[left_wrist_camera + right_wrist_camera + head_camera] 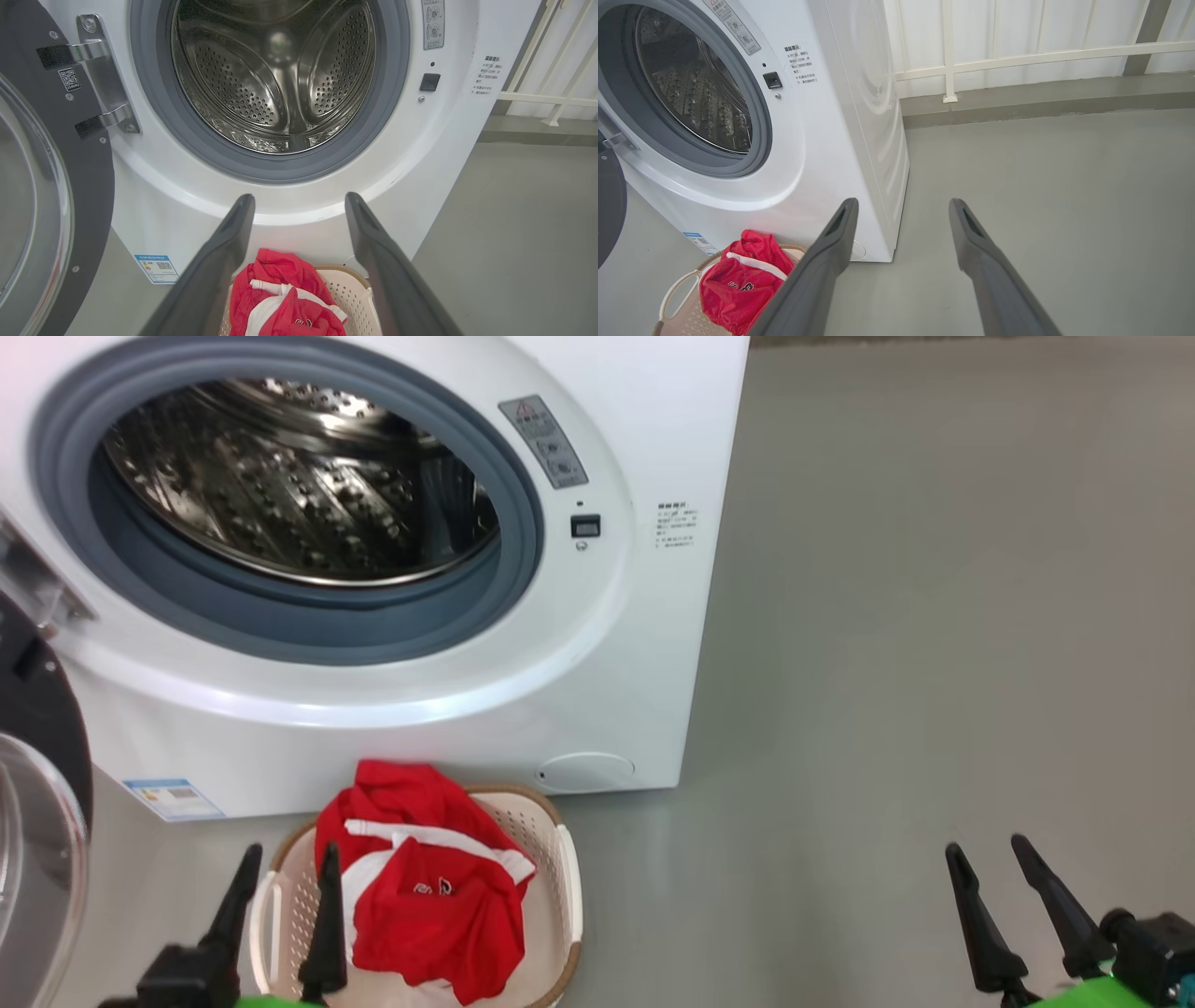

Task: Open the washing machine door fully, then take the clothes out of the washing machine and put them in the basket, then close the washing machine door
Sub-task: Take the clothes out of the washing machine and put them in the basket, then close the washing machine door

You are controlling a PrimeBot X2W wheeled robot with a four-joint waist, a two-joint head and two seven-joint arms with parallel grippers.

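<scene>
The washing machine [607,691] stands on the grey floor [887,663], big and white. The washing machine door [88,196] is swung wide open to the left side, held on by its metal hinge [100,79]. You can see its black rim and its clear glass bowl. Through the round hole with the grey rubber ring [523,523] you can see the shiny drum [299,476] with lots of little holes. The basket [565,887] sits on the floor just in front of the machine's bottom edge, near the small blue label [173,798]. The clothes [429,896] are in the basket, a red heap with white stripes that pokes up above the rim. The left gripper [291,849] hangs over the left side of the basket. Its two dark fingers are spread apart and hold nothing. The right gripper [986,845] is over bare floor, well apart from the basket and to the right of the machine. Its fingers are spread apart too, with nothing between them. A white railing [1017,56] runs along the far edge of the floor.
</scene>
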